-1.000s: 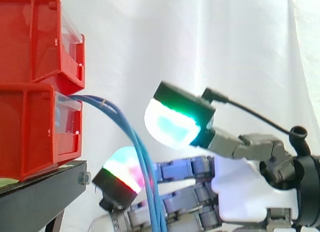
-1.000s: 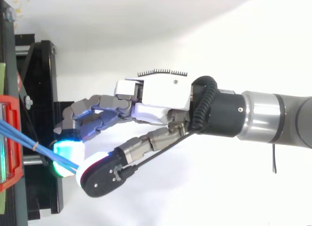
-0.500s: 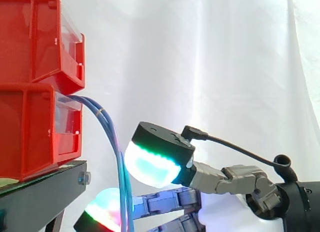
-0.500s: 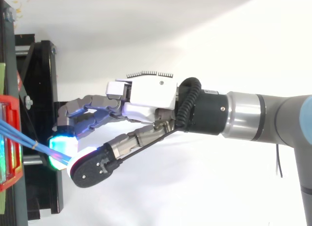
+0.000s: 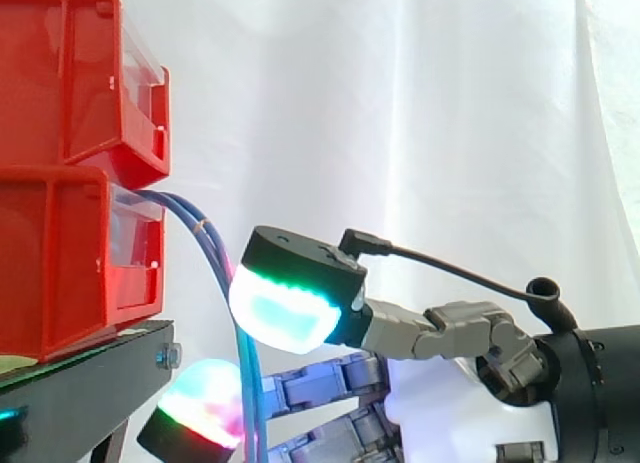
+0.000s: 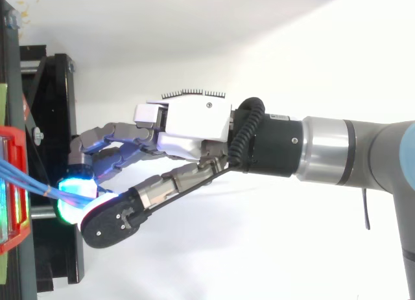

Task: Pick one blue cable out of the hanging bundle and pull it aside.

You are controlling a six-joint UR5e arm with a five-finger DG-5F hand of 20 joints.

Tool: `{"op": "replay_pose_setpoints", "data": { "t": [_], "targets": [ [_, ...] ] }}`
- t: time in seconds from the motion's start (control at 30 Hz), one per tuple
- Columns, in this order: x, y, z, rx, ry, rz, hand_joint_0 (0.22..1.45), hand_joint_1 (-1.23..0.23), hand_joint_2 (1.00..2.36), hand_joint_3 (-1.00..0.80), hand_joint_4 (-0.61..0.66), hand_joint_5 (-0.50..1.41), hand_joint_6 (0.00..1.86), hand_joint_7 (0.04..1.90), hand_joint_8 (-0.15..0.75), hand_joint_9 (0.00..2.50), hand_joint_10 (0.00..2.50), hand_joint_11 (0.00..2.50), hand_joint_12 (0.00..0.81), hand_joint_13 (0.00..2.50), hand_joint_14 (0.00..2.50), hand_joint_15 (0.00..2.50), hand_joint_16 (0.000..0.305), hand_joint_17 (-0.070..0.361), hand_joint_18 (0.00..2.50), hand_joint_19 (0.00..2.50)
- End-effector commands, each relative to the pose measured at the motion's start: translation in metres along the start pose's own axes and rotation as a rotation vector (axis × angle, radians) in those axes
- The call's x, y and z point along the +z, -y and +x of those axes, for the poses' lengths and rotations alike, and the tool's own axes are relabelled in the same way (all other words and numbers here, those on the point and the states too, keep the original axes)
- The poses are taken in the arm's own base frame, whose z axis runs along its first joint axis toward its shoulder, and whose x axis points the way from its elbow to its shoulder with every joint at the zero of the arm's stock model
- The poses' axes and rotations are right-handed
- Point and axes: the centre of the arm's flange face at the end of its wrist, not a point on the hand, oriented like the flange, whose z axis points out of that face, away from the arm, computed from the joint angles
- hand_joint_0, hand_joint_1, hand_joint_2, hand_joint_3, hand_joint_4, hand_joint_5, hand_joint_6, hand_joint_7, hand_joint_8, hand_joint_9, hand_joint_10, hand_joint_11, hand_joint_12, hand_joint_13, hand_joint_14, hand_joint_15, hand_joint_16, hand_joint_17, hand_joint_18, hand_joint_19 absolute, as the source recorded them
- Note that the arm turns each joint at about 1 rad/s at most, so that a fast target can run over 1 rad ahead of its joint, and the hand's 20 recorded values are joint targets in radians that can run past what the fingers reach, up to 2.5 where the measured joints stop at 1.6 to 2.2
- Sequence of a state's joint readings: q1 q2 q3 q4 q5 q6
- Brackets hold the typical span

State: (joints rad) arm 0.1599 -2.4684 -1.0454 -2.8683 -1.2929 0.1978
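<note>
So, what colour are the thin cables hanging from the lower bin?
The thin cables are blue, clearest in the side view.

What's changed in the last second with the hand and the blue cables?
The hand moved in toward the bins and sank a little. The blue cables, bowed out toward it before, now hang straighter, nearer the stand. Bins and stand stayed put.

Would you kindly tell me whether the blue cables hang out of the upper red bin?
No, the blue cables come out of the lower red bin, beneath the upper red bin.
</note>
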Motion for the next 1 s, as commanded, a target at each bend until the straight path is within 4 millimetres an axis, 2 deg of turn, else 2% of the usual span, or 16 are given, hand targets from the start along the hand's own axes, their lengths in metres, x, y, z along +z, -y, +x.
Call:
{"op": "replay_pose_setpoints", "data": {
  "t": [0.0,0.47,0.57,0.7,0.8,0.97],
  "targets": [
    [0.002,-0.007,0.004,-0.001,-0.006,-0.006,0.50,-0.65,1.00,-0.50,0.19,-0.08,0.52,1.23,0.300,0.70,0.01,0.20,0.346,0.36,0.00,0.12,0.053,0.119,0.27,0.32],
    [-0.002,-0.044,0.016,-0.012,-0.009,-0.001,0.52,-0.66,1.00,-0.50,0.18,-0.08,0.53,1.22,0.300,0.72,0.01,0.21,0.343,0.38,0.01,0.14,0.052,0.117,0.29,0.33],
    [-0.002,-0.048,0.013,-0.013,-0.005,0.008,0.52,-0.66,1.00,-0.50,0.18,-0.08,0.53,1.22,0.303,0.72,0.01,0.22,0.342,0.38,0.01,0.14,0.052,0.117,0.30,0.34],
    [-0.002,-0.045,0.002,-0.021,0.006,0.013,0.52,-0.66,1.00,-0.50,0.19,-0.08,0.53,1.22,0.298,0.71,0.01,0.21,0.342,0.38,0.00,0.13,0.052,0.117,0.30,0.34],
    [-0.007,-0.023,-0.010,-0.063,0.022,0.035,0.52,-0.66,1.00,-0.50,0.19,-0.08,0.52,1.23,0.299,0.72,0.01,0.22,0.343,0.38,0.01,0.13,0.052,0.117,0.30,0.34],
    [-0.009,-0.009,-0.016,-0.065,0.023,0.009,0.51,-0.65,1.00,-0.50,0.19,-0.08,0.51,1.23,0.299,0.71,0.01,0.21,0.344,0.38,0.01,0.14,0.052,0.117,0.30,0.34]
  ]
}}
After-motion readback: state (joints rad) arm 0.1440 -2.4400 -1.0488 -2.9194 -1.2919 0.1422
